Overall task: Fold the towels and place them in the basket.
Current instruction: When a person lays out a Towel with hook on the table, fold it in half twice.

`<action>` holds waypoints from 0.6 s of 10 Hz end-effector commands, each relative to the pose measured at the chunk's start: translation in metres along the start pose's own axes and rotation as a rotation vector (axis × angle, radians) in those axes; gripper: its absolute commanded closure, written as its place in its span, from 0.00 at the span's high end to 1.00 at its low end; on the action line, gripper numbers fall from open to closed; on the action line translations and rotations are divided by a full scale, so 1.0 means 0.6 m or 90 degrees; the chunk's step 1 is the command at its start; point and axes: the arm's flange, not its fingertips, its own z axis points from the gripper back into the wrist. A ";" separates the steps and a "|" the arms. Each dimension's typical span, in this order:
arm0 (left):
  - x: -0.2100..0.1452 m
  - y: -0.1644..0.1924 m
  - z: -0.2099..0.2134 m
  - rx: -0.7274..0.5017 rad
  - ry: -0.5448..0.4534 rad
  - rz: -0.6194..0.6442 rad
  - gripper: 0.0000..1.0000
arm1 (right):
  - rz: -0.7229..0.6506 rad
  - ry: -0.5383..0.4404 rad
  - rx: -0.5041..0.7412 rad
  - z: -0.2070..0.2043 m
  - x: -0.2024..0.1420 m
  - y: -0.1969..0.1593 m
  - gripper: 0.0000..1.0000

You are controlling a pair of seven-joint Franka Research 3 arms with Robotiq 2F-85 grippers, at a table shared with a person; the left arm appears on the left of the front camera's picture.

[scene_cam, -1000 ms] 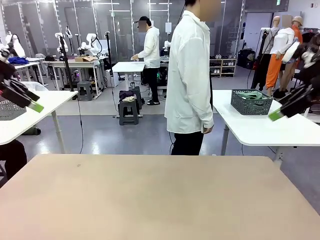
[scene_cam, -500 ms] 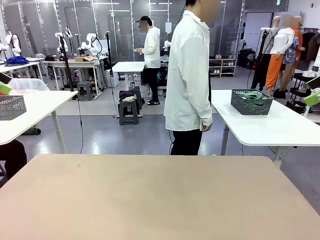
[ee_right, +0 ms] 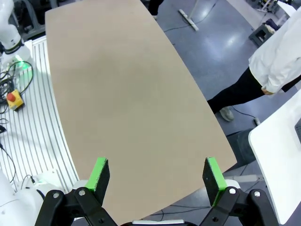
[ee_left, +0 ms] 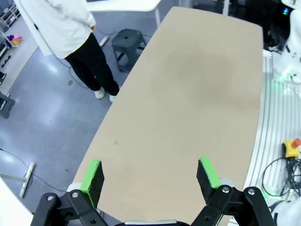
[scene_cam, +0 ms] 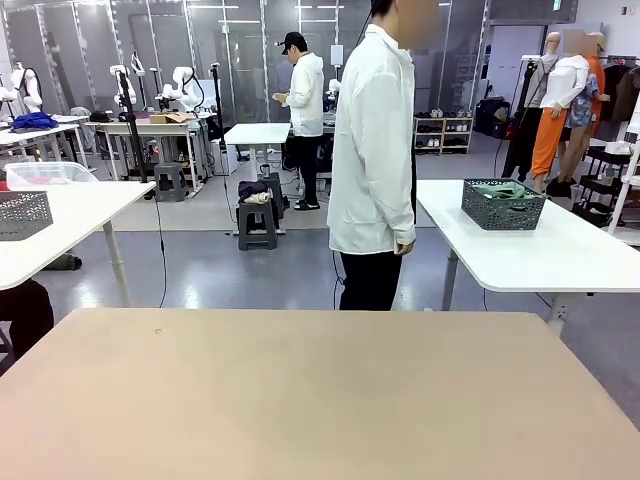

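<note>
High above the bare beige table [ee_left: 188, 94], my left gripper [ee_left: 149, 175] is open with nothing between its green pads. My right gripper [ee_right: 156, 174] hangs just as high over the same table [ee_right: 127, 84], also open and holding nothing. A dark grey lattice basket [scene_cam: 503, 205] stands on a white side table [scene_cam: 540, 255] at the far right, to the right of the person. A green towel [scene_cam: 500, 188] lies bunched in the basket's top. No cloth lies on the beige table [scene_cam: 300, 390].
A person in a white coat [scene_cam: 375, 160] stands side-on at the table's far edge, also seen in the left wrist view [ee_left: 61, 23] and the right wrist view [ee_right: 277, 61]. Another grey basket [scene_cam: 22, 213] sits on a white table at the far left.
Both grippers, seen at the left and right edges of the front view a second ago, have moved out of that view. The person has shifted slightly left.
</note>
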 end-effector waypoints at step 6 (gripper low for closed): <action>0.017 -0.006 0.004 -0.005 -0.004 -0.008 1.00 | 0.007 -0.004 0.006 0.009 -0.001 0.002 1.00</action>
